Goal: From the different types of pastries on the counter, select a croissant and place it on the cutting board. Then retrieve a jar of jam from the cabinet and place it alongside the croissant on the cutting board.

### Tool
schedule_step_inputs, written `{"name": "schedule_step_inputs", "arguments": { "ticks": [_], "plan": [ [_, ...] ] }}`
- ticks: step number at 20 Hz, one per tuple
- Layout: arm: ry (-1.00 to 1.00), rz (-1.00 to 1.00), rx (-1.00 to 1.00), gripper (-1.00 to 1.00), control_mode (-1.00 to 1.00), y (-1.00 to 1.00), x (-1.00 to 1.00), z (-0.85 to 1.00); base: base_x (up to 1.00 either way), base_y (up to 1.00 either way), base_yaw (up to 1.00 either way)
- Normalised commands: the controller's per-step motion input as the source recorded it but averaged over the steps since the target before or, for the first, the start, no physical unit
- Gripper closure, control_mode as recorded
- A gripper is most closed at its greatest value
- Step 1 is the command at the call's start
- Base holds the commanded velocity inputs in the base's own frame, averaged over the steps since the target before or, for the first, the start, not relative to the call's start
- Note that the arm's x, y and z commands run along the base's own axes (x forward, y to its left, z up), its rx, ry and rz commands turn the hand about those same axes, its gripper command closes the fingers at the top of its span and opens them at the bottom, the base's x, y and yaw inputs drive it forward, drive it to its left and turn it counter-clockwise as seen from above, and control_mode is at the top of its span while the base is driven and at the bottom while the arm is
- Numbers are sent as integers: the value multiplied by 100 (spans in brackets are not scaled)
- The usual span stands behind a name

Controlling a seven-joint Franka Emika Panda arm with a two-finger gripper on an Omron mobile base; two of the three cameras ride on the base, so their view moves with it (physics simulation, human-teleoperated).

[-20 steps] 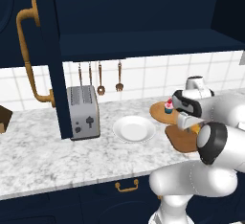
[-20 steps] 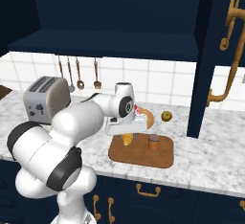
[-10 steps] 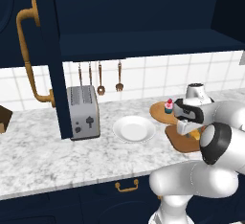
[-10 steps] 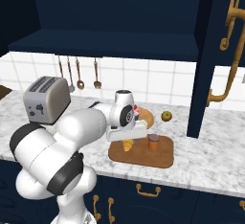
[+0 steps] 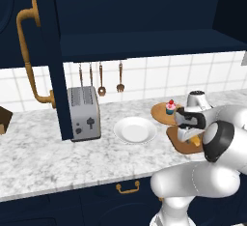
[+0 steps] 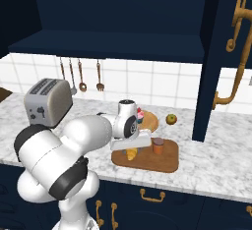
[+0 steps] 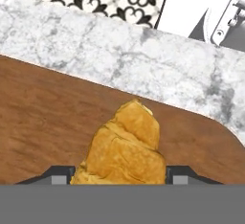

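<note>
One golden, flaky croissant, lying on brown cutting board

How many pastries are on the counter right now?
2. The croissant lies on the cutting board, between the pincer tips. The cupcake sits on the round wooden plate behind the board. Others could be hidden behind the arm.

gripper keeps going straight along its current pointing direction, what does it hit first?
Almost certainly the cutting board. In the hand view the croissant sits between the fingertips of the gripper, and the brown wood lies directly behind it. How far off the board is cannot be judged.
</note>
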Motion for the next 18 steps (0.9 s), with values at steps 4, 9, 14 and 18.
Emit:
{"name": "schedule_step_inputs", "arguments": {
  "ticks": [4, 9, 14, 18],
  "plan": [
    [-5, 0, 0, 100, -100, -3, 0, -24, 0, 0, 0],
    [-5, 0, 0, 100, -100, -5, 0, -23, 0, 0, 0],
    [-8, 0, 0, 100, -100, -4, 11, -17, 0, 0, 0],
    [-5, 0, 0, -100, -100, 0, 8, -16, 0, 0, 0]
  ]
}}
